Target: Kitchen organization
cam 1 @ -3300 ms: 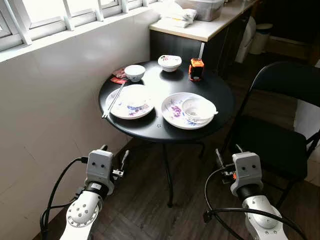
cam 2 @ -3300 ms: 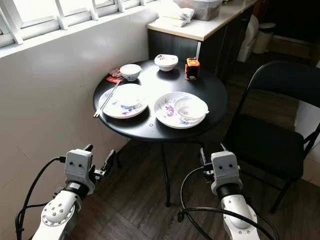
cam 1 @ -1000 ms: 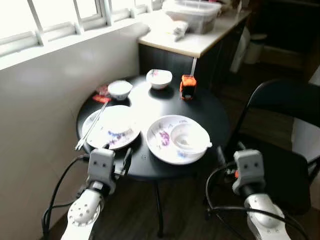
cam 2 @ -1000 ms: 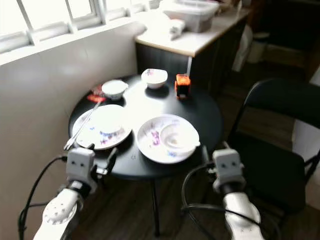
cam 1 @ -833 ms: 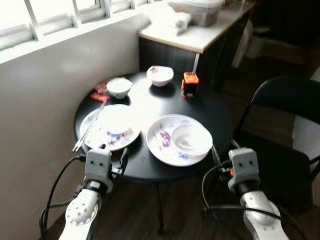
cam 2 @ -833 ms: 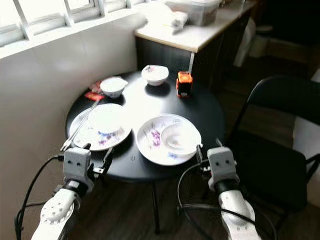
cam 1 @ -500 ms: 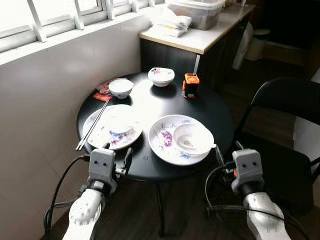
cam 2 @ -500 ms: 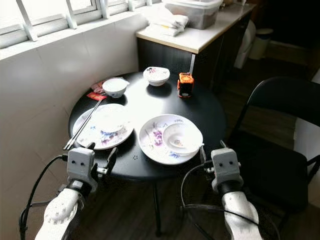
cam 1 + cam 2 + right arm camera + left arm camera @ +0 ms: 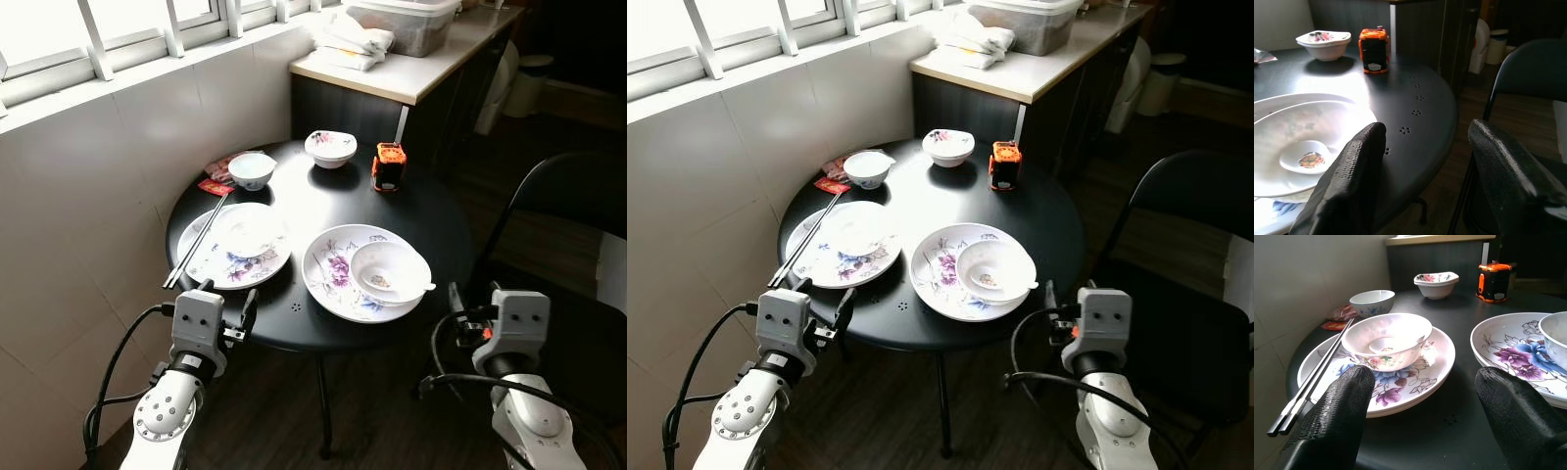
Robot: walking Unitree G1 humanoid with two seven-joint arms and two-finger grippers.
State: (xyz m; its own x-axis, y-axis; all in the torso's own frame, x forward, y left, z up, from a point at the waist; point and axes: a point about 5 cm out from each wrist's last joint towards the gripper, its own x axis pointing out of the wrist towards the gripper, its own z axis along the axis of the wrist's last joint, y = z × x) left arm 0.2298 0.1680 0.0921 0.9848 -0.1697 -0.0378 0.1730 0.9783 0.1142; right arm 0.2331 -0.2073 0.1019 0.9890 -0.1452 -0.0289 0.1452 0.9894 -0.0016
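Note:
A round black table (image 9: pixel 304 196) holds two floral plates. The left plate (image 9: pixel 257 270) carries a pink-white bowl (image 9: pixel 245 227) and black chopsticks (image 9: pixel 196 250) across its rim. On the right plate (image 9: pixel 328 269) sits a white bowl (image 9: pixel 387 266) with a spoon (image 9: pixel 1308 159) inside. Farther back stand a small bowl (image 9: pixel 253 168), a floral bowl (image 9: pixel 330 148) and an orange tape measure (image 9: pixel 389 164). My left gripper (image 9: pixel 227 299) is open at the table's near edge, facing the left plate (image 9: pixel 1415 377). My right gripper (image 9: pixel 473 299) is open by the table's near right edge.
A black folding chair (image 9: pixel 578 196) stands close on the right. Behind the table is a counter (image 9: pixel 411 69) with cloths and a plastic tub. A tiled wall under the window runs along the left. Red packets (image 9: pixel 216 184) lie by the small bowl.
The camera has come closer to the table and shifted, so the whole picture moved. The dishes lie as before. Both grippers stay open, now at the table's near edge.

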